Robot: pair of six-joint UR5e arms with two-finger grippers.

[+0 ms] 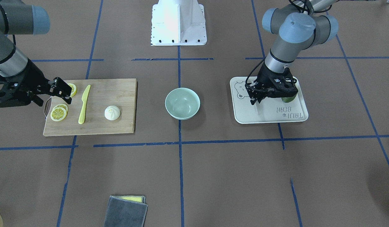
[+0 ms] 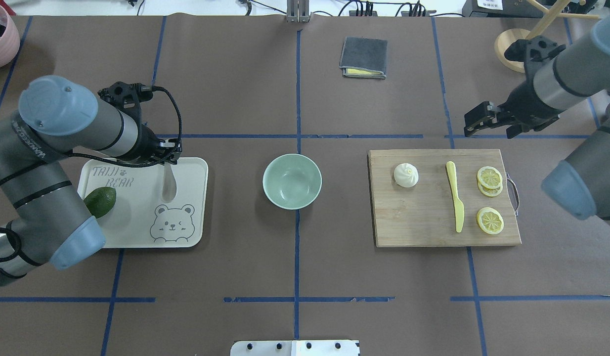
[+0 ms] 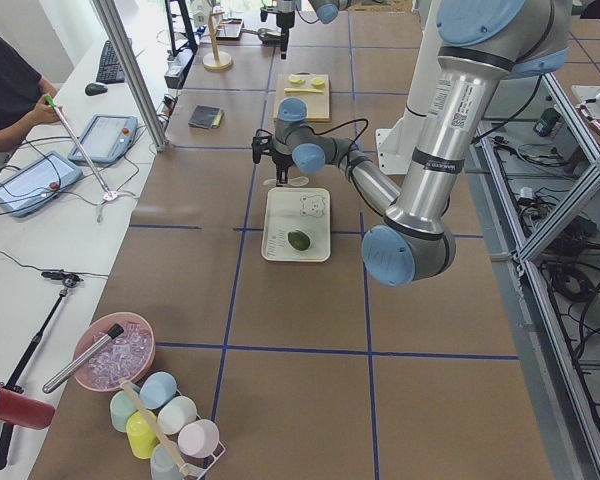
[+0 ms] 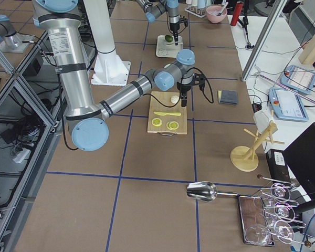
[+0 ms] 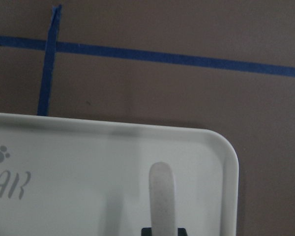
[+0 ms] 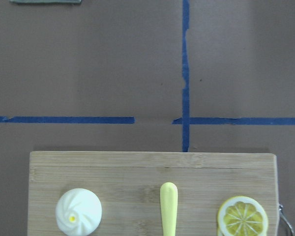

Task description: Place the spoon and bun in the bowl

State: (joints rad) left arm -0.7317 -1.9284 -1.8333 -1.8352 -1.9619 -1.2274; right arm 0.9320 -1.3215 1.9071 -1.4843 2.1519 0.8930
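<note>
The pale spoon point(image 2: 168, 184) hangs above the right part of the white bear tray point(image 2: 186, 217). My left gripper point(image 2: 167, 159) holds its handle end near the tray's far edge. In the left wrist view the handle point(image 5: 162, 191) runs down between the dark fingertips point(image 5: 146, 231), which hold it. The mint-green bowl point(image 2: 291, 181) stands empty at the table's middle. The white bun point(image 2: 406, 175) sits on the wooden cutting board point(image 2: 423, 222). My right gripper point(image 2: 475, 124) hangs open and empty beyond the board's far edge.
A dark green avocado point(image 2: 100, 201) lies on the tray's left part, beside my left arm. A yellow knife point(image 2: 455, 198) and lemon slices point(image 2: 490, 220) share the board with the bun. A folded grey cloth point(image 2: 363, 57) lies at the far side.
</note>
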